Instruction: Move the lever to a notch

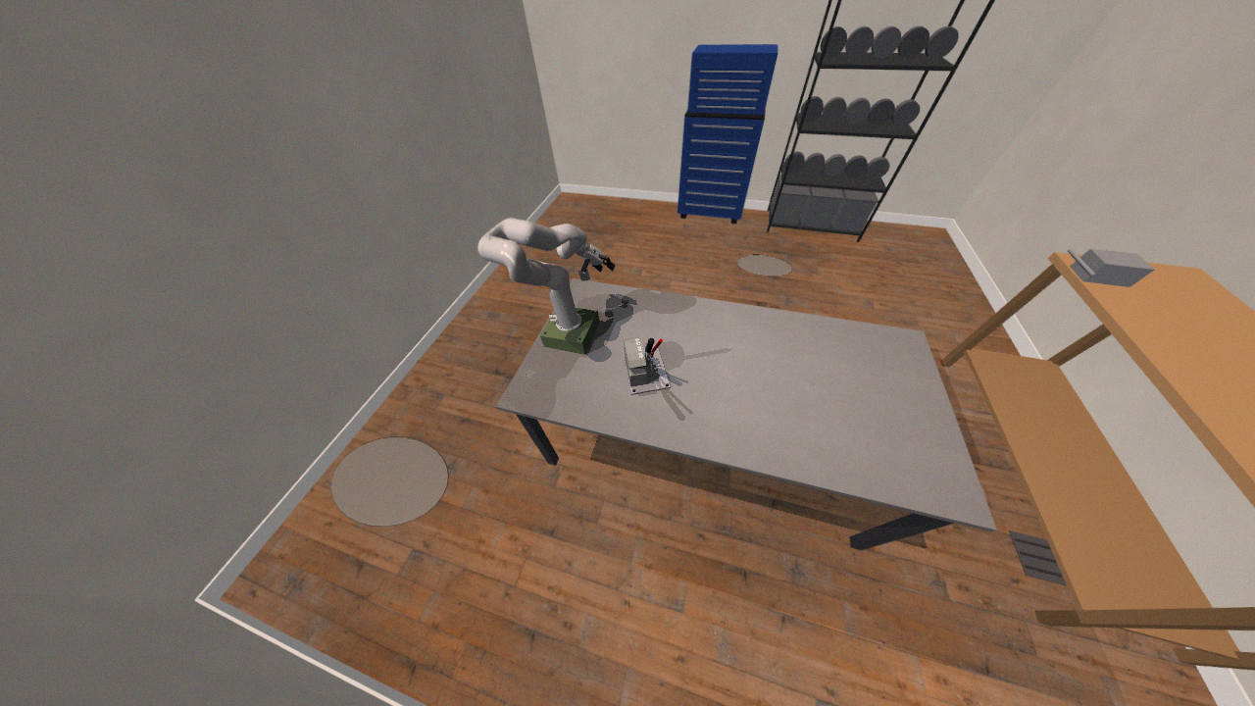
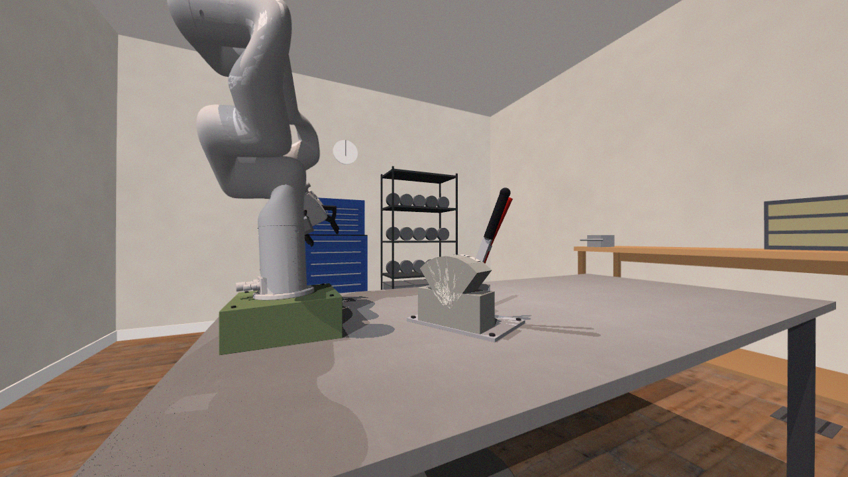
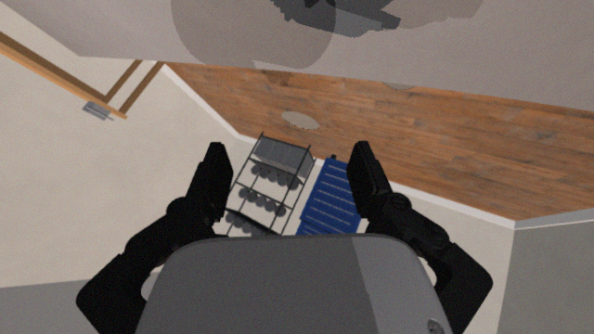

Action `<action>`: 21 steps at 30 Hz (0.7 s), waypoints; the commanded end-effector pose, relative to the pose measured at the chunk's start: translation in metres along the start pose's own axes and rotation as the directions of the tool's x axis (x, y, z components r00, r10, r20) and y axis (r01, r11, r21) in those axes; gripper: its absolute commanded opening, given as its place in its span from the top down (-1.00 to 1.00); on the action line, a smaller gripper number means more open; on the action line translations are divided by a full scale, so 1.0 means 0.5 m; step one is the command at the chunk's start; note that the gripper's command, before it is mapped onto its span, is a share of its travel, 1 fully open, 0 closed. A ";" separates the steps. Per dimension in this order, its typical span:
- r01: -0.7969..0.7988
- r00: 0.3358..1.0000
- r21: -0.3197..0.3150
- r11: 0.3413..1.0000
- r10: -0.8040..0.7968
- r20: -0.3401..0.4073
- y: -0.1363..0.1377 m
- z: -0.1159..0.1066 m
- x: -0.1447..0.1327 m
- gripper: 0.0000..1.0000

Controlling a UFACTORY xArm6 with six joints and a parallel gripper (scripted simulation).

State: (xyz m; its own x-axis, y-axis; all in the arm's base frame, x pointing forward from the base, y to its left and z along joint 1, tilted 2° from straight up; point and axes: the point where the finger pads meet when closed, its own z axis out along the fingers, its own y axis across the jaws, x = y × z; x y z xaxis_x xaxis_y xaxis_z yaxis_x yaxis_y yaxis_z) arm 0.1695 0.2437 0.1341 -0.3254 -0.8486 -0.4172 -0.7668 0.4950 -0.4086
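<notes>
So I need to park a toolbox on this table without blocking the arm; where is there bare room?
The table shows bare surface from the lever unit out to its far end beside the wooden bench, and along the near edge. It is crowded at the corner where the green base stands, close to the lever unit. The gripper hangs open, off beyond that corner.

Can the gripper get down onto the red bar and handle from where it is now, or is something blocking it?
Probably yes. The gripper is open, holds nothing and points away toward the shelf rack. The red bar and handle stand free above the table, nothing visibly around them.
</notes>
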 end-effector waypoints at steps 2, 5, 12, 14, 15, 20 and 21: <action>-0.001 1.000 0.000 1.000 0.001 0.003 -0.001 -0.001 -0.003 -1.00; -0.001 1.000 0.000 1.000 0.001 0.003 -0.001 -0.001 -0.003 -1.00; -0.001 1.000 0.000 1.000 0.001 0.003 -0.001 -0.001 -0.003 -1.00; -0.001 1.000 0.000 1.000 0.001 0.003 -0.001 -0.001 -0.003 -1.00; -0.001 1.000 0.000 1.000 0.001 0.003 -0.001 -0.001 -0.003 -1.00; -0.010 1.000 0.003 1.000 0.010 -0.002 -0.006 -0.001 -0.004 -1.00; -0.021 1.000 0.008 1.000 0.021 -0.008 -0.012 0.000 -0.006 -1.00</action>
State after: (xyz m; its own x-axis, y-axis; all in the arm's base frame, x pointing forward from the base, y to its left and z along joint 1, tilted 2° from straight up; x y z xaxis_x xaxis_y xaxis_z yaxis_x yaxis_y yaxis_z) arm 0.1700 0.2434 0.1342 -0.3280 -0.8477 -0.4169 -0.7656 0.4971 -0.4084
